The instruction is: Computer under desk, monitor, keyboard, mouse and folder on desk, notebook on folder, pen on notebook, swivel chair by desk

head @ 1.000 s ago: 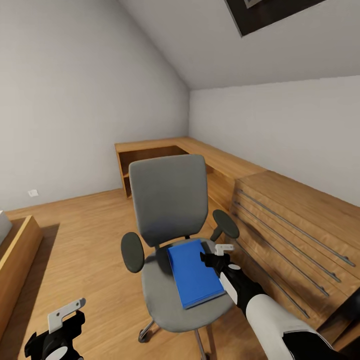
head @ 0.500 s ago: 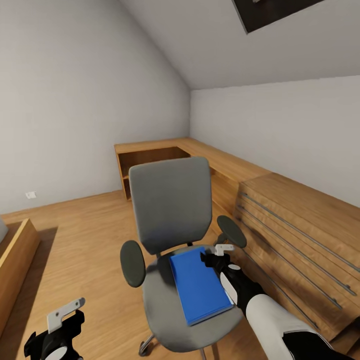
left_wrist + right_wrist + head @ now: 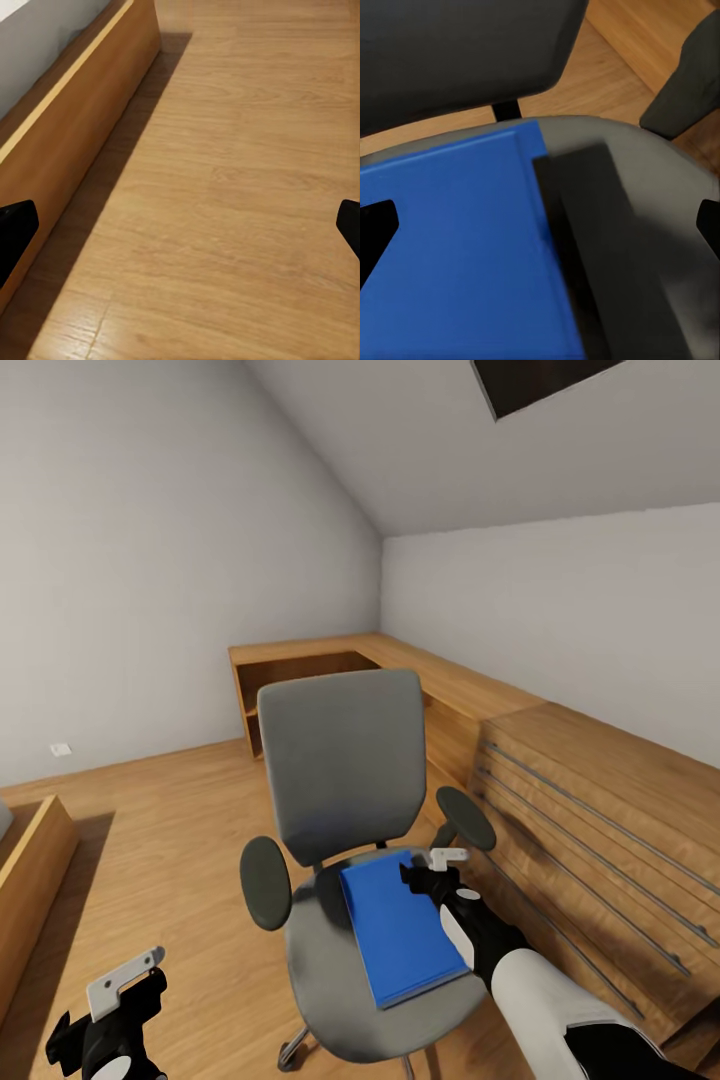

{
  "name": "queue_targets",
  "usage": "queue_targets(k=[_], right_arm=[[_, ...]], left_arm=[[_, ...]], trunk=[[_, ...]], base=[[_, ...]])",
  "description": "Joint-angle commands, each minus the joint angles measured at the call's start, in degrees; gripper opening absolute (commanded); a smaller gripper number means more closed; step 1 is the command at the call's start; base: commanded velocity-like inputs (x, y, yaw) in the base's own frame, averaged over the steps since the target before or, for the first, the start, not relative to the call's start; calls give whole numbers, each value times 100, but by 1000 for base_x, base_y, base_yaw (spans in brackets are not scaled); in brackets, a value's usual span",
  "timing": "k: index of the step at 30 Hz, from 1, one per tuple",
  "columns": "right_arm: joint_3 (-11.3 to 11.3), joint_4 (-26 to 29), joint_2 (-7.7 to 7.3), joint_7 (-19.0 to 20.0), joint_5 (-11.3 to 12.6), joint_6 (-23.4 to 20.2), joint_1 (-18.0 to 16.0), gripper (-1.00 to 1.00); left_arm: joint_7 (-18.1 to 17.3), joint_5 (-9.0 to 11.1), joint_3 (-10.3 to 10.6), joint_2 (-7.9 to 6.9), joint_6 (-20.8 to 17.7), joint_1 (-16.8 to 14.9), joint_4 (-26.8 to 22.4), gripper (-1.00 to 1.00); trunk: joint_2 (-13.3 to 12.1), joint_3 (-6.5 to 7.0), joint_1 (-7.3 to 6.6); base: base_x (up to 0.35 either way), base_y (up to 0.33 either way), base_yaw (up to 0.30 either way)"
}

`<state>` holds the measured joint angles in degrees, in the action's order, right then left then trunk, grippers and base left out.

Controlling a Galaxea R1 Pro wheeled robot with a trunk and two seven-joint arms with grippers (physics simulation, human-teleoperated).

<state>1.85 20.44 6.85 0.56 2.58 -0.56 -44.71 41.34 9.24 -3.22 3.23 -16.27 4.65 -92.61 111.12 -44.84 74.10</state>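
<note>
- The folder [image 3: 402, 934] was a flat, bright blue rectangle with a thin pale edge on its near side; it lay on the seat of the chair [image 3: 338, 766], its long side running from the backrest toward the front of the seat
- In the right wrist view the folder [image 3: 457, 247] had a plain blue cover with a faint raised line near its far edge, and a dark strip of shadow lay on the grey seat just beside it
- The chair had a grey padded backrest and seat, two dark oval armrests, and a bit of chrome base showing under the seat; it stood on the wood floor [image 3: 170, 830], close to a wooden chest [image 3: 600, 830] with long metal handles
- The right gripper [image 3: 432, 872] was over the far right corner of the folder, just beside the right armrest; in its wrist view the black fingers [image 3: 375, 225] stood wide apart, so the jaws were released and held nothing
- The left gripper [image 3: 110, 1015] hung low at the left, well apart from the chair, above bare floor [image 3: 225, 187] beside a low wooden frame [image 3: 67, 127]; its fingers [image 3: 15, 232] were also spread wide and empty
- A wooden corner shelf [image 3: 330, 660] ran along the grey walls behind the chair
</note>
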Motion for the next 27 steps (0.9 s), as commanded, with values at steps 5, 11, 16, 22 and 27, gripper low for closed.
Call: queue_targets(k=[5, 11, 16, 22, 27], right_arm=[[17, 10, -13, 8, 24, 1, -3, 100], [17, 9, -16, 17, 23, 2, -3, 100], [17, 5, -17, 27, 23, 1, -3, 100], [17, 0, -17, 31, 23, -5, -3, 100], [17, -4, -17, 31, 23, -6, -3, 100]], left_arm=[[14, 26, -3, 2, -17, 0, -11, 100], [14, 26, -2, 2, -15, 0, -14, 100], [8, 26, 1, 2, -18, 0, -15, 100], [-9, 70, -2, -7, -60, 0, -15, 100], [-18, 251, 2, -13, -114, 0, -13, 100]], trunk=[[204, -94, 110], [445, -202, 242], [645, -292, 352], [886, -400, 484], [1087, -489, 593]], base=[[0, 0, 0], [0, 0, 0], [0, 0, 0], [0, 0, 0], [0, 0, 0]])
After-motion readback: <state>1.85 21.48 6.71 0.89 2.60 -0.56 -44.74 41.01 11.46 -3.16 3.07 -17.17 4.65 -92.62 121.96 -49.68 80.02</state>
